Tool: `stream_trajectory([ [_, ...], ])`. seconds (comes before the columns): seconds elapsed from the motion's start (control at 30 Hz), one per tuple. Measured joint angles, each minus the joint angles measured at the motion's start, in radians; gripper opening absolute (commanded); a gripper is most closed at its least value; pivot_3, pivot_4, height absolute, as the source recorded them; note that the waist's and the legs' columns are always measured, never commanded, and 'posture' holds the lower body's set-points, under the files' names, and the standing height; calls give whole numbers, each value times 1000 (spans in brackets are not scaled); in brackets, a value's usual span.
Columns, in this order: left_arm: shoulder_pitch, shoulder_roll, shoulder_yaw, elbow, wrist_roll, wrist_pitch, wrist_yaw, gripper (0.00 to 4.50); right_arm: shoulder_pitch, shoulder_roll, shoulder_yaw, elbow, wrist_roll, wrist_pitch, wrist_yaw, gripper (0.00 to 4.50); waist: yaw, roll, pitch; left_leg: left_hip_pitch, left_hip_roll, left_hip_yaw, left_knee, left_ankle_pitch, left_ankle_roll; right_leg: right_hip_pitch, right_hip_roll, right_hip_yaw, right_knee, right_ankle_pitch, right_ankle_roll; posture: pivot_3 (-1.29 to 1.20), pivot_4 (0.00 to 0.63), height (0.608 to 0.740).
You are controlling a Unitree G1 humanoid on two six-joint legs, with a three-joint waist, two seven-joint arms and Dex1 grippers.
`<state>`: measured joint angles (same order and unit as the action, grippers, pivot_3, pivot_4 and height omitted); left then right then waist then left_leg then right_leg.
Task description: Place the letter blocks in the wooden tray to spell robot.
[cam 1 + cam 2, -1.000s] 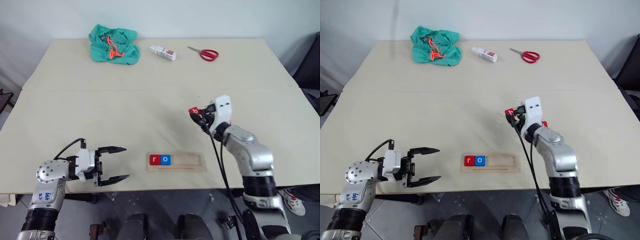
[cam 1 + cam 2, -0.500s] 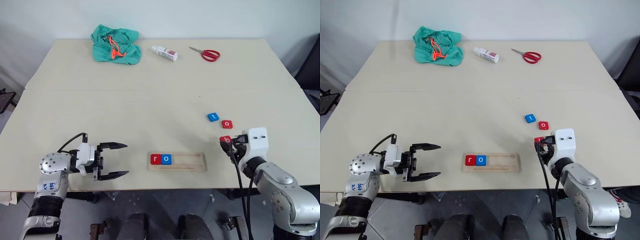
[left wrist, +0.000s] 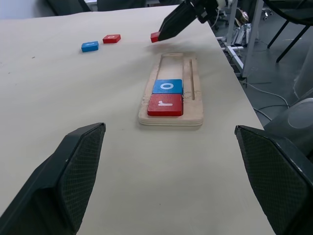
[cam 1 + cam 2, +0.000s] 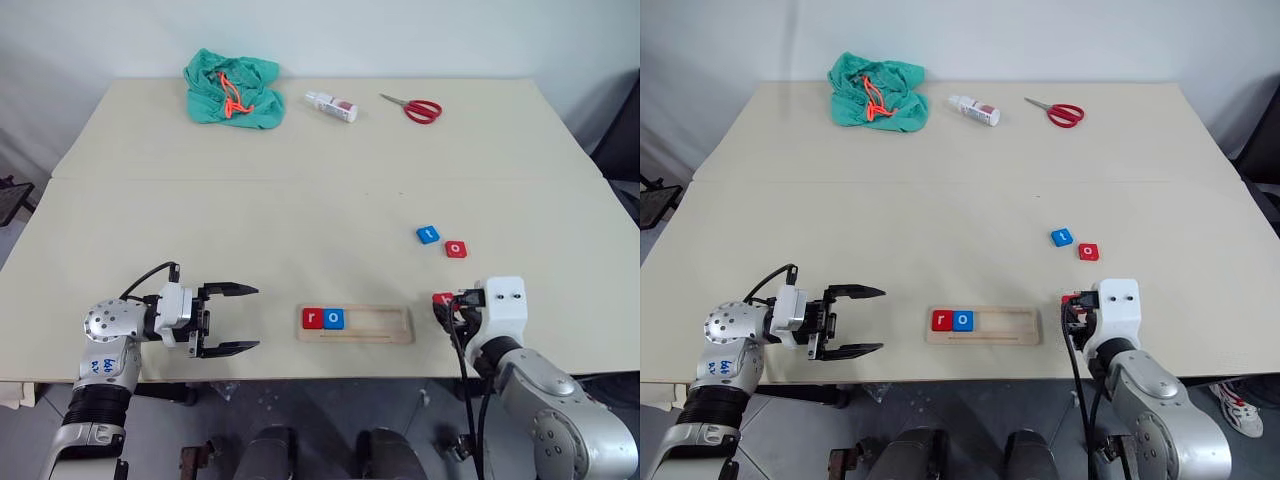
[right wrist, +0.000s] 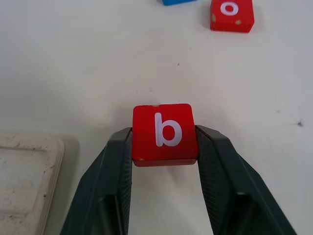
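Observation:
The wooden tray [image 4: 380, 322] lies near the table's front edge. A red r block [image 4: 312, 318] and a blue o block [image 4: 333, 318] sit at its left end, and the rest of its recess is bare. My right gripper [image 5: 164, 142] is shut on a red b block [image 5: 165, 129], low over the table just right of the tray's right end. A blue t block [image 4: 427, 234] and a red o block [image 4: 456, 249] lie loose farther back on the right. My left gripper [image 4: 250, 318] stands open and holds nothing, left of the tray and pointing toward it.
At the table's far side lie a green cloth [image 4: 232, 88] with an orange cord, a small white bottle [image 4: 329, 105] and red scissors [image 4: 412, 106]. The tray sits close to the front table edge.
My right gripper has drawn back and down with the red b block, from beside the loose blocks to a spot right of the tray. The left gripper has stayed put.

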<state>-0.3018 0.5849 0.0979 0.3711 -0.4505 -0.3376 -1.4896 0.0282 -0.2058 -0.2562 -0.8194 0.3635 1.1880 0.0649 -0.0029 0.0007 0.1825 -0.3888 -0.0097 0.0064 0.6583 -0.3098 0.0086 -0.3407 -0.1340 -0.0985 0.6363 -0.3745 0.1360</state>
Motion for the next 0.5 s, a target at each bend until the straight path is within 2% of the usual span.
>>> stream_trajectory([
  [0.13,0,0,0,0,0,0,1,4500,-6,0,-27,0,3,0,4,4321,1,0,0,0,0,0,0,0,0,0,0,0,0,0,0,0,150,740],
  [0.17,0,0,0,0,0,0,1,4500,-8,-8,-31,0,9,-5,17,4450,0,0,0,0,0,0,0,0,0,0,0,0,0,0,0,0,150,740],
  [0.3,-8,-8,-1,0,0,0,4,4500,-16,-113,-38,4,57,-48,134,4450,1,0,0,0,0,0,0,0,0,0,0,0,0,0,0,0,150,740],
  [0.5,-21,-17,-4,0,3,0,4,4500,-17,-372,-78,159,101,-229,419,4450,2,0,0,0,1,1,0,0,1,1,1,0,-1,0,0,0,150,740],
])
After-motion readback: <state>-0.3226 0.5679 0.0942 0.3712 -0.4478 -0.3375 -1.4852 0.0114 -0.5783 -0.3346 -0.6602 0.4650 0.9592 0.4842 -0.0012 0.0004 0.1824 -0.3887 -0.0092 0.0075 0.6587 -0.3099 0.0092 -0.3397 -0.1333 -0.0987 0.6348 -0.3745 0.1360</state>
